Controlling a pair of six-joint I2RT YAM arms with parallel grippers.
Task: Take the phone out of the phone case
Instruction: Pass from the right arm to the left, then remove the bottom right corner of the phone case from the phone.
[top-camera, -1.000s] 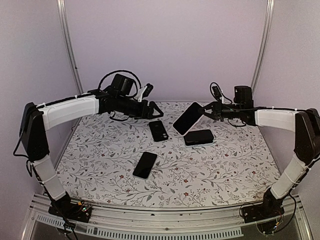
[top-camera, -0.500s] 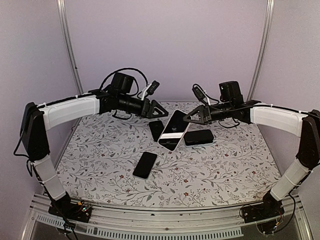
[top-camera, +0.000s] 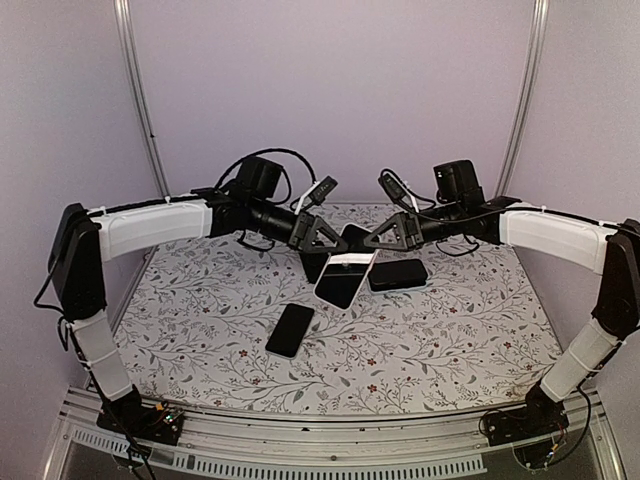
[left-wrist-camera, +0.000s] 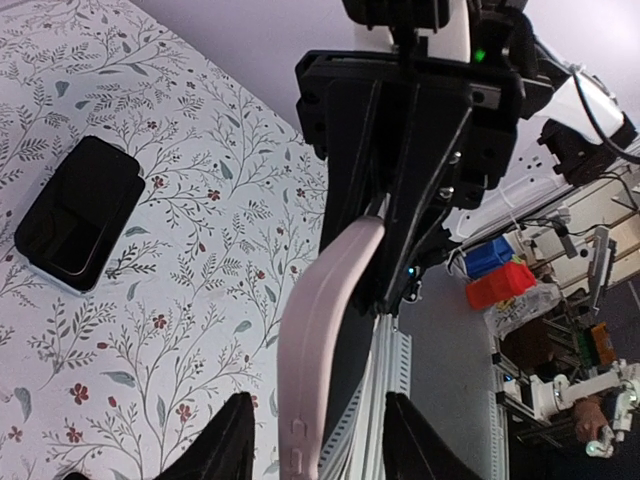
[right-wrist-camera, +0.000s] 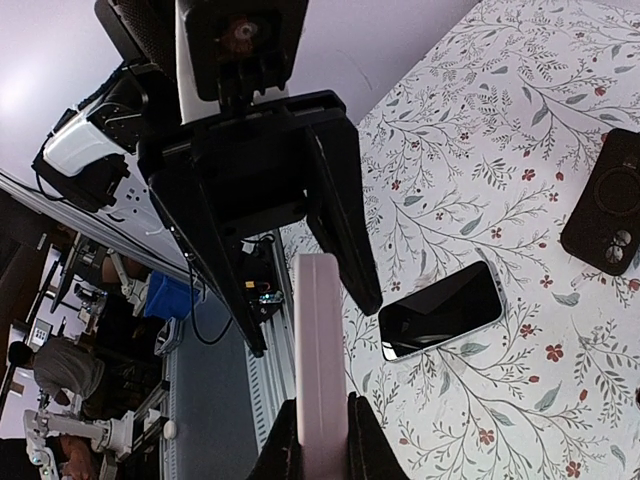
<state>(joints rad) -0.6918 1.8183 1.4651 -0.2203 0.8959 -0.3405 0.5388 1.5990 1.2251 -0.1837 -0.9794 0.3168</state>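
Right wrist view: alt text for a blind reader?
The right pincer grips a pink-cased phone edge-on, while the open left pincer straddles its far end. Below, a black phone lies screen-up on the floral table.

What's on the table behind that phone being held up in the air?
A black case lies flat there, mostly covered by the raised phone; only its left edge shows. The rest is hidden.
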